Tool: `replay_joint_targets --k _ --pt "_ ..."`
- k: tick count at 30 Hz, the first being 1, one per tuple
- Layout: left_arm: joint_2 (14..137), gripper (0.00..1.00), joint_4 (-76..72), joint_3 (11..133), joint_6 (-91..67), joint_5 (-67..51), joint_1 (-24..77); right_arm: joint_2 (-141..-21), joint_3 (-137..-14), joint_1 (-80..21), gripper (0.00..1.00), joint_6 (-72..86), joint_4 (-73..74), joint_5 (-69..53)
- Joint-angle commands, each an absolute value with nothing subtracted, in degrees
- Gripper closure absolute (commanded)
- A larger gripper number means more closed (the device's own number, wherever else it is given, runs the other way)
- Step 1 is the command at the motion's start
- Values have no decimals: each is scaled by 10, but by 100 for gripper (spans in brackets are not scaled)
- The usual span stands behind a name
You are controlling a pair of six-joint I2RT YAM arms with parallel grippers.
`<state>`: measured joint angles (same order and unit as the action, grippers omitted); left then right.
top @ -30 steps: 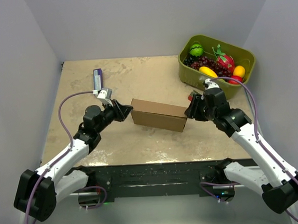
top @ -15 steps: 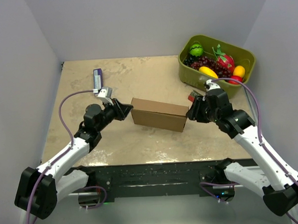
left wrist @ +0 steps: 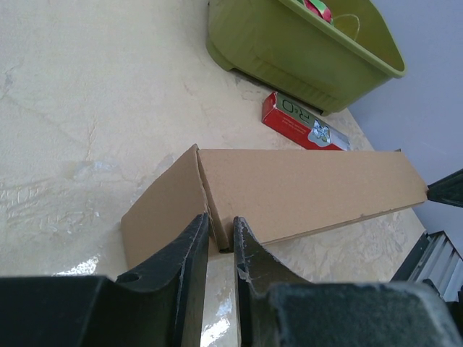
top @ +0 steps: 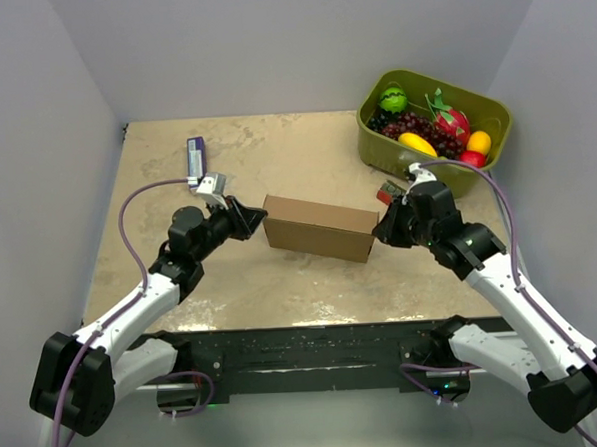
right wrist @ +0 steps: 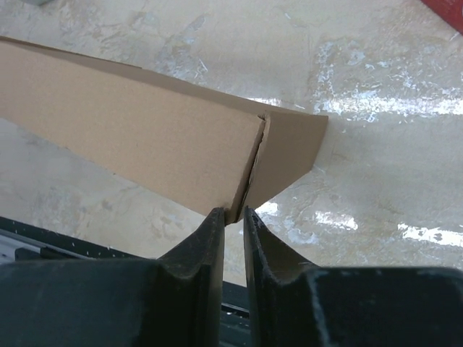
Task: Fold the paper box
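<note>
On the table [top: 282, 284], the paper box [top: 317, 229] is pinched at 9 o'clock by the left gripper [top: 257, 219]. At 3 o'clock it is pinched by the right gripper [top: 380, 226].

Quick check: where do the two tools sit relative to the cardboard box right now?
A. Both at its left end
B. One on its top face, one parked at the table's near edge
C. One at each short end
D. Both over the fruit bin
C: the left tool is at the left end of the paper box and the right tool is at its right end. Each wrist view shows a box corner at nearly closed fingertips.
</note>
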<state>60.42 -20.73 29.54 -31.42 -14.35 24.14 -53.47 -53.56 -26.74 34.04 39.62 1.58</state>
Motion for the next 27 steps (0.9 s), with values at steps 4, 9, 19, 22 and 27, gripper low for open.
replay_joint_targets --k 4,9,19,22,27 --pt "623 78 -90 286 -280 -136 241 -560 -473 -259 92 327 439 45" --pt "624 78 -90 287 -275 -136 240 -568 -443 -229 99 315 430 1" --pt "624 80 -108 279 -273 -157 239 -552 -540 -224 47 320 432 -31" --pt "622 81 -108 277 -273 -158 240 -559 -568 -223 30 319 429 -20" --pt "618 82 -107 273 -272 -157 240 -581 -563 -223 25 318 380 -37"
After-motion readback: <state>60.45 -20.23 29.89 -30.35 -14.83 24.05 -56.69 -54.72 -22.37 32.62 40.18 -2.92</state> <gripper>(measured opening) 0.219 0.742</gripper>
